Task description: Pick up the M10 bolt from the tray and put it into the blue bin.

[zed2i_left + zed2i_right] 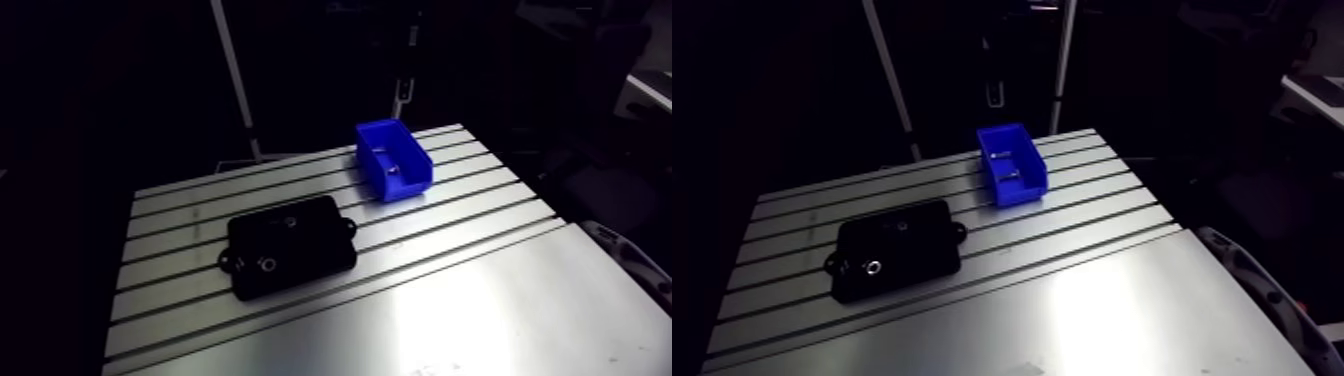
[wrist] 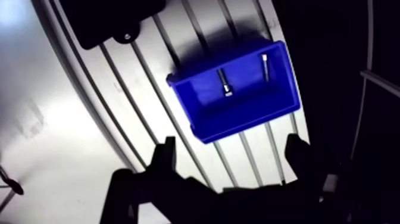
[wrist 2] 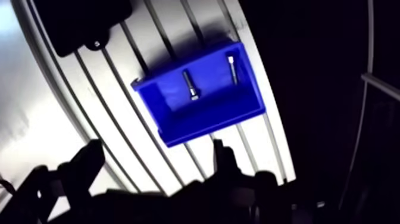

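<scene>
I see two bolts lying inside the blue bin (image 2: 250, 113), and I cannot tell which one is the M10. The dark bolt (image 2: 224, 82) has a dull shank with a bright glint at one end, and it rests near the middle of the bin's floor. The pale bolt (image 2: 264, 65) is silvery along its whole length. It lies close to one end wall of the bin, apart from the dark one and roughly parallel to it. The bin stands on the slotted table (image 1: 450, 290). My gripper (image 2: 231, 142) hangs above the bin, fingers spread wide with nothing between them. The black tray (image 1: 310, 250) sits close to the bin.
</scene>
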Motion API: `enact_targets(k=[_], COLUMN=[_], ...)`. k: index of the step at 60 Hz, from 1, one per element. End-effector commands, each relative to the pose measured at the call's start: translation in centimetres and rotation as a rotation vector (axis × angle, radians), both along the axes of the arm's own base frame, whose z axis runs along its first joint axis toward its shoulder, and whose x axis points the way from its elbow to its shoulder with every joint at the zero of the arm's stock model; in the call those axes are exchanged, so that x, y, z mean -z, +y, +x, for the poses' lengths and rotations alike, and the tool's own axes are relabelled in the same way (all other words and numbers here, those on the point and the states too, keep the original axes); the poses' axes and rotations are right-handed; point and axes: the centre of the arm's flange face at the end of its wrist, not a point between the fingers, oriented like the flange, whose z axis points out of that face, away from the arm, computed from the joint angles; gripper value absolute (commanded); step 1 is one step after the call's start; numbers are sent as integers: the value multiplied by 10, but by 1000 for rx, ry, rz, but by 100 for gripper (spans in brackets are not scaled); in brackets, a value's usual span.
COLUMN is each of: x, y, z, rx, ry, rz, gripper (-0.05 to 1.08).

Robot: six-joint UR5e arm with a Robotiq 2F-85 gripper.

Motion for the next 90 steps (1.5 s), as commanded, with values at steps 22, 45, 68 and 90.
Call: enact_targets(k=[22, 45, 68, 90], x=[-105, -115, -129, -145], y=[-126, -171, -182, -148], z=[58, 74, 89, 92], rx=[1113, 1111, 1093, 1154], ry=[5, 2, 22, 58], rz=[24, 37, 29, 14], gripper=[1, 1, 1, 1])
